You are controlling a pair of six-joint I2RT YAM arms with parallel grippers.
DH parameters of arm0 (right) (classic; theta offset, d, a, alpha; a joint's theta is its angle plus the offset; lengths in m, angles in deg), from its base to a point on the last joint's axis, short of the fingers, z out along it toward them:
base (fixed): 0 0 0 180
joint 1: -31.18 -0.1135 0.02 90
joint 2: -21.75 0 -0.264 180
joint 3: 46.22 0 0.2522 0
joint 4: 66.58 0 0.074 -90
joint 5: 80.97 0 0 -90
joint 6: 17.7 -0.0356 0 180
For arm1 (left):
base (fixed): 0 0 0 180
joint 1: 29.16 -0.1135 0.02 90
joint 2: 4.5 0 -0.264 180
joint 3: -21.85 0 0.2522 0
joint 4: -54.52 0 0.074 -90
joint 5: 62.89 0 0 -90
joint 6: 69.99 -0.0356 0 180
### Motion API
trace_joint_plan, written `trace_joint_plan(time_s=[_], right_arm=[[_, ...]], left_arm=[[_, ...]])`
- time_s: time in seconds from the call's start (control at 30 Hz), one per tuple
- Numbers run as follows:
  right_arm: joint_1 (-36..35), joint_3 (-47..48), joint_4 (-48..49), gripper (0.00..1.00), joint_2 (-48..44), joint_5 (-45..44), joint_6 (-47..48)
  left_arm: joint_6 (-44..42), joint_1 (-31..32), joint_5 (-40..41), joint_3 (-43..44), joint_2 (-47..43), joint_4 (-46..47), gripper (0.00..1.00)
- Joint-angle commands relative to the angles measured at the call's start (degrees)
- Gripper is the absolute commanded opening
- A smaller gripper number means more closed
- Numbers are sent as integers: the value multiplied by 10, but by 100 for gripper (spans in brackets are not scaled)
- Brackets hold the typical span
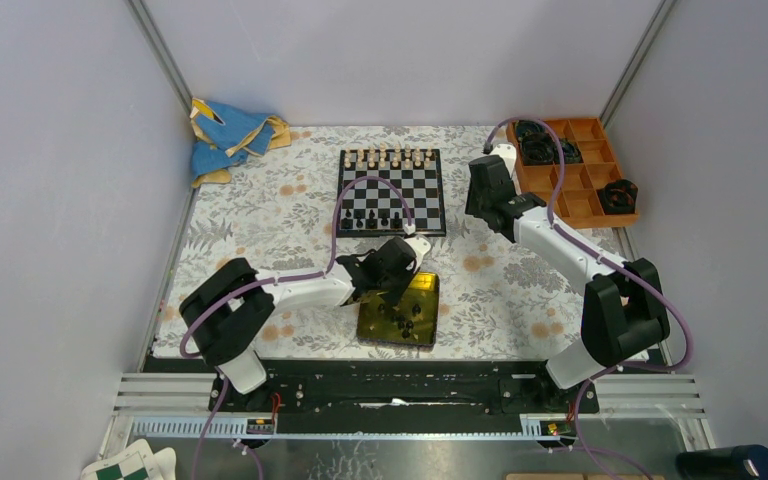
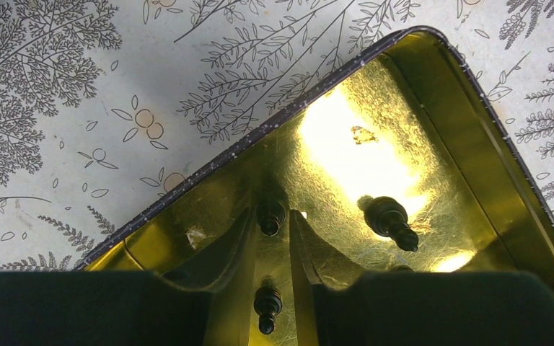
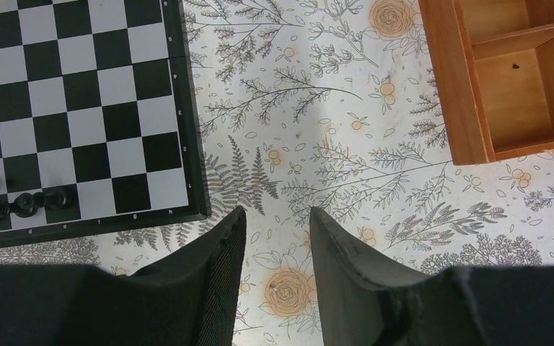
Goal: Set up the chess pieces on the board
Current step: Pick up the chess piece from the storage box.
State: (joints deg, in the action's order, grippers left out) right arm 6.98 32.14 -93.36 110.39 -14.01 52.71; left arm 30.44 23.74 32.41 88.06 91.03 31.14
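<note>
Black chess piece (image 2: 270, 216) between tips of the narrowly open left tool (image 2: 273, 218), inside yellow tin (image 2: 476, 144)

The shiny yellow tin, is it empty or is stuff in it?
Not empty: tiny black chess pieces lie on the floor of the square yellow metal tin.

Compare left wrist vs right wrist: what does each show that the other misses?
Left wrist only: the inside of the yellow tin, black chess pieces lying in it, one between the fingertips of the left gripper. Right wrist only: a corner of the board with a few black pieces by its edge, the orange tray, and the right gripper, open. Both: the floral tablecloth and each arm's own dark fingers.
</note>
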Motion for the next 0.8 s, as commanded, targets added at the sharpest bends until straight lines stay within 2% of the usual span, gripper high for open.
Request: trace_joint_plan(time_s=[0.0, 0.53, 0.77], right_arm=[[5, 0, 15, 45, -26, -11, -2], [5, -6, 17, 45, -30, -7, -3], [5, -6, 18, 44, -30, -6, -1]], left_arm=[[5, 4, 17, -7, 10, 30, 29], [4, 4, 26, -6, 12, 41, 23], [2, 4, 28, 1, 11, 35, 9]])
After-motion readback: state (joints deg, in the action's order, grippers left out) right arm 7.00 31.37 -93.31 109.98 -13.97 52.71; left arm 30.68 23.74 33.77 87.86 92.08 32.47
